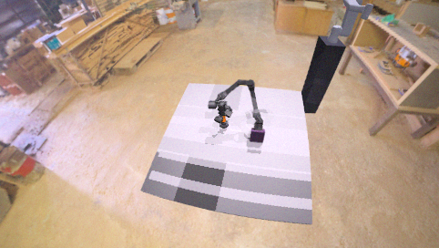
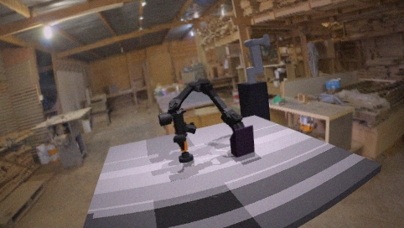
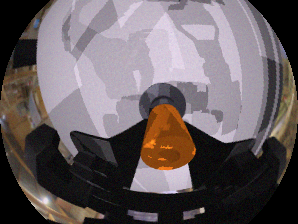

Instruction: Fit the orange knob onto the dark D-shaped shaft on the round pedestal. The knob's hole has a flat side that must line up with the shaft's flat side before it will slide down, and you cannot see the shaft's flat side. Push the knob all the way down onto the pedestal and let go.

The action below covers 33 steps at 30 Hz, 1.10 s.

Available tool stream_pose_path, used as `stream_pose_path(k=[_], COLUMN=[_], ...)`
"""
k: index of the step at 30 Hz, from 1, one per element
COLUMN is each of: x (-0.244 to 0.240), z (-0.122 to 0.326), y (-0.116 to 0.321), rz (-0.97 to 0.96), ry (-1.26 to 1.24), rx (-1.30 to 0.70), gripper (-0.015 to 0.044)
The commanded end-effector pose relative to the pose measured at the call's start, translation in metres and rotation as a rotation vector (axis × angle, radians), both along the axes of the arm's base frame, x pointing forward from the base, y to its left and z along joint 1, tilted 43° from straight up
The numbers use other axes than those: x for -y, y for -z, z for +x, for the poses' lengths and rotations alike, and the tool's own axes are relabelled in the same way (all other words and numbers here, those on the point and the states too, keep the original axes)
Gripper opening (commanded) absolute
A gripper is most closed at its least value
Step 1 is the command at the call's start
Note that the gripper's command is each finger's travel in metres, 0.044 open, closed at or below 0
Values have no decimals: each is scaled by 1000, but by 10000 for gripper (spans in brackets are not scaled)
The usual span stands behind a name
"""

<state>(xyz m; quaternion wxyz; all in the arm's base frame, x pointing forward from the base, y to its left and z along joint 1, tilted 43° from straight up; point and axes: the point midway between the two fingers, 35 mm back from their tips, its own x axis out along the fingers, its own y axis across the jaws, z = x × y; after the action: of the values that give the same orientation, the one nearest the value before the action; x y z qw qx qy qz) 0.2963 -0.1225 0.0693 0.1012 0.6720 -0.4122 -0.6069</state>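
Observation:
The orange knob (image 1: 224,119) (image 2: 185,147) (image 3: 169,140) is upright between the fingers of my gripper (image 1: 223,118) (image 2: 183,143) (image 3: 164,123), which is shut on it. The dark round pedestal (image 1: 224,126) (image 2: 185,158) (image 3: 148,104) stands on the table directly below the knob. In the wrist view the knob's far end overlaps a dark ring at the pedestal's middle. The shaft is mostly hidden there, and I cannot tell how far the knob sits over it. The flat sides of hole and shaft are hidden.
The arm's dark purple base block (image 1: 257,136) (image 2: 243,141) stands on the striped table (image 1: 269,201) (image 2: 126,180), to the right of the pedestal in the top and exterior views. A black column (image 1: 322,73) (image 2: 254,101) with a grey arm stands behind the table.

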Motion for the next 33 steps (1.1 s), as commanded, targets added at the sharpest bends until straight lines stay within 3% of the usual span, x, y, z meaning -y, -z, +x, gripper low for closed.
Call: stream_pose_path(k=[1, 15, 33], x=[-1, -1, 0], z=[0, 2, 0], y=[0, -3, 0], rz=[-1, 15, 15], ry=[-3, -157, -157], rx=[-2, -143, -144], gripper=[0, 0, 0])
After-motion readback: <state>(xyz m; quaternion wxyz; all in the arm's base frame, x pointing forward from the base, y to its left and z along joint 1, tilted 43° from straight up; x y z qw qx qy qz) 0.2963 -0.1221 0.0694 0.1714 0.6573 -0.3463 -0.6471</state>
